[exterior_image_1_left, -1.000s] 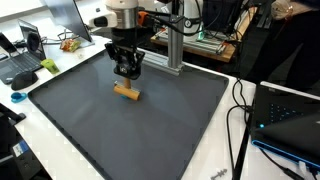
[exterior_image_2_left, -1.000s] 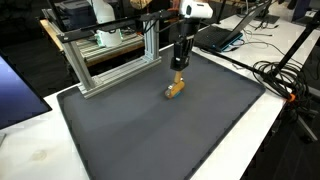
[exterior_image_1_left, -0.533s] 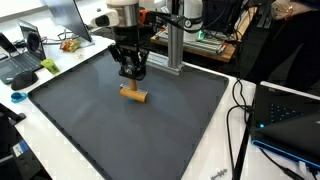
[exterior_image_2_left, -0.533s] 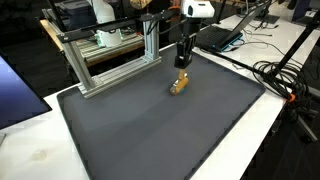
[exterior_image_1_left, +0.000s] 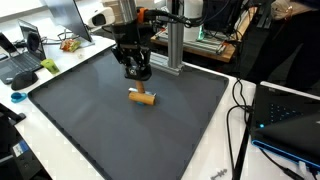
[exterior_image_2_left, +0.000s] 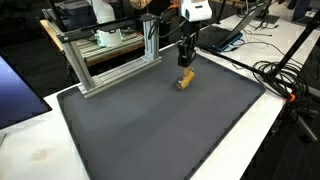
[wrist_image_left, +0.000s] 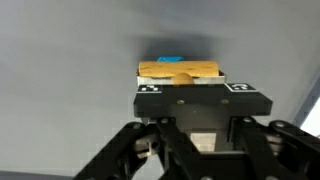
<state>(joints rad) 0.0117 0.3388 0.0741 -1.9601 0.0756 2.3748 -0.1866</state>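
A small wooden roller with a handle hangs just under the fingers of my gripper (exterior_image_1_left: 139, 76) (exterior_image_2_left: 186, 62), over the far part of the dark grey mat (exterior_image_1_left: 100, 130) (exterior_image_2_left: 150, 130). In the wrist view the roller (wrist_image_left: 180, 70) lies across the tips of the gripper (wrist_image_left: 195, 88), with a blue patch on its far side. The jaws are drawn in on the roller and the roller travels with them. How high it is above the mat I cannot tell.
An aluminium frame (exterior_image_2_left: 110, 55) (exterior_image_1_left: 172, 50) stands along the mat's far edge, close to the arm. Laptops (exterior_image_1_left: 22, 60) (exterior_image_2_left: 225, 35) and cables (exterior_image_2_left: 285, 80) (exterior_image_1_left: 240, 110) lie on the white table around the mat.
The gripper and the wooden roller have moved together across the mat, toward the aluminium frame's end. The jaws have kept the same closure.
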